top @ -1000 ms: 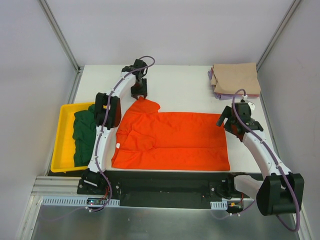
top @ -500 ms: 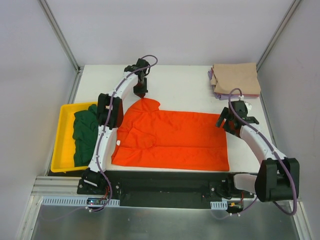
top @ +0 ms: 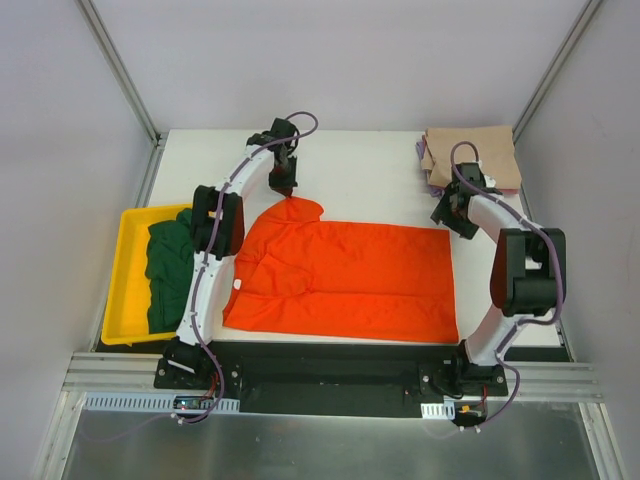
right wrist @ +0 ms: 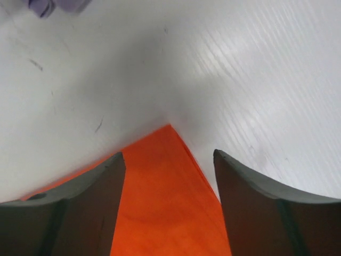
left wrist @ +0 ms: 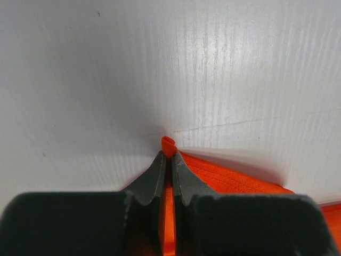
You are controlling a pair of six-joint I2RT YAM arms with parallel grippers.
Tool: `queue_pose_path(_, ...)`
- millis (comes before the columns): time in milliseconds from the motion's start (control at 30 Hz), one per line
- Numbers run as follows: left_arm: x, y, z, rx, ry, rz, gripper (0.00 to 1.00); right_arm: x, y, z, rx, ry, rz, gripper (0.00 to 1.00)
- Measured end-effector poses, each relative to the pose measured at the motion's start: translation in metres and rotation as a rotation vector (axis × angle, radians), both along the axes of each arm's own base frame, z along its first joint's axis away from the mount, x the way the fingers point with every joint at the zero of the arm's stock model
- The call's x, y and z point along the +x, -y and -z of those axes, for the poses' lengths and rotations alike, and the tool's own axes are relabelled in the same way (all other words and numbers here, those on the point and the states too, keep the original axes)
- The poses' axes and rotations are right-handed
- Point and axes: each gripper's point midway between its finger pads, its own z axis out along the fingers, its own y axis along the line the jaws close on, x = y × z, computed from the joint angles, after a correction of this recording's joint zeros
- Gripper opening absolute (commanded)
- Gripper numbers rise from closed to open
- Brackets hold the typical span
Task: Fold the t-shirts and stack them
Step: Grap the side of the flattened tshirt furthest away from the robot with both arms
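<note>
The orange-red t-shirt [top: 345, 278] lies spread flat on the white table. My left gripper [top: 286, 192] is shut on the tip of its far-left sleeve [left wrist: 168, 145], pinched between the fingers. My right gripper [top: 452, 219] is open, its jaws standing either side of the shirt's far-right corner [right wrist: 169, 160] just above it. The dark green t-shirt [top: 170, 272] lies bunched in the yellow tray. The folded tan t-shirt [top: 472, 156] sits at the far right on the pale purple one [top: 430, 178], whose edge shows in the right wrist view [right wrist: 56, 5].
The yellow tray [top: 128, 250] stands on the table at its left edge. The black base rail [top: 330, 362] runs along the near edge. Grey walls with metal posts close in the back and sides.
My right arm has swung away from me, bringing its gripper from beside the shirt's right edge to over the far-right corner. The left gripper has closed on the sleeve tip.
</note>
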Motion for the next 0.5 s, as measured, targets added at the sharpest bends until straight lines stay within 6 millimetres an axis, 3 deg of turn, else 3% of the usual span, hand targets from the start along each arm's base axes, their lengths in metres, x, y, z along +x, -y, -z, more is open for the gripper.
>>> queue_pose_path(100, -0.002, 0.003, -0.001, -0.019, 0.002, 0.011, 0.0, 0.013, 0.004, 0.014, 0.027, -0.026, 0.021, 0.54)
queue_pose_path(300, -0.002, 0.009, 0.0, -0.052, 0.008, 0.025, 0.0, 0.028, 0.009, 0.03, 0.046, -0.058, 0.042, 0.44)
queue_pose_path(500, -0.002, 0.011, -0.001, -0.068, 0.012, 0.031, 0.0, 0.03, 0.006, 0.036, 0.063, -0.086, 0.036, 0.43)
